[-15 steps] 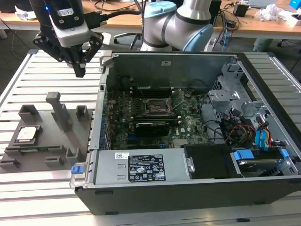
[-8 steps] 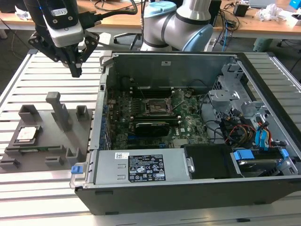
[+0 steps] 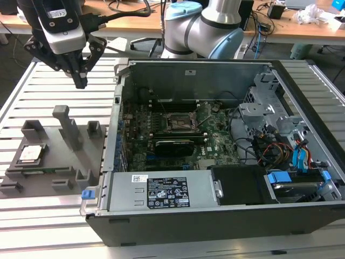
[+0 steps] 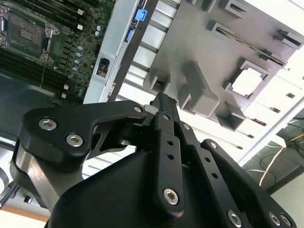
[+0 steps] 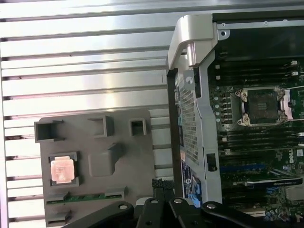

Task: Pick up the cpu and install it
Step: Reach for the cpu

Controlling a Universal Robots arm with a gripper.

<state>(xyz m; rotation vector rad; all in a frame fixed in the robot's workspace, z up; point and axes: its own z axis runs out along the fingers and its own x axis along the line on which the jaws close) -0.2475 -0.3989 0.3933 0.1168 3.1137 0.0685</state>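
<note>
The cpu [image 3: 30, 155] lies flat in a square recess of the grey tray [image 3: 56, 144], at the exterior view's left; its metal top glares in both wrist views [image 5: 62, 169] [image 4: 247, 81]. My gripper [image 3: 81, 81] hangs high above the slatted table, beyond the tray's far edge, well apart from the cpu. Its black fingers [image 4: 164, 102] meet at the tips with nothing between them. The motherboard socket [image 3: 180, 121] sits in the opened computer case [image 3: 215, 229], its metal frame visible in both wrist views [image 5: 261, 105] [image 4: 26, 31].
Upright grey blocks [image 3: 67, 124] stand on the tray between the cpu and the case wall [image 3: 116, 129]. A power supply [image 3: 167, 191], coloured cables [image 3: 280, 145] and drive bays crowd the case's near and right side. The arm's base [image 3: 210, 27] stands behind the case.
</note>
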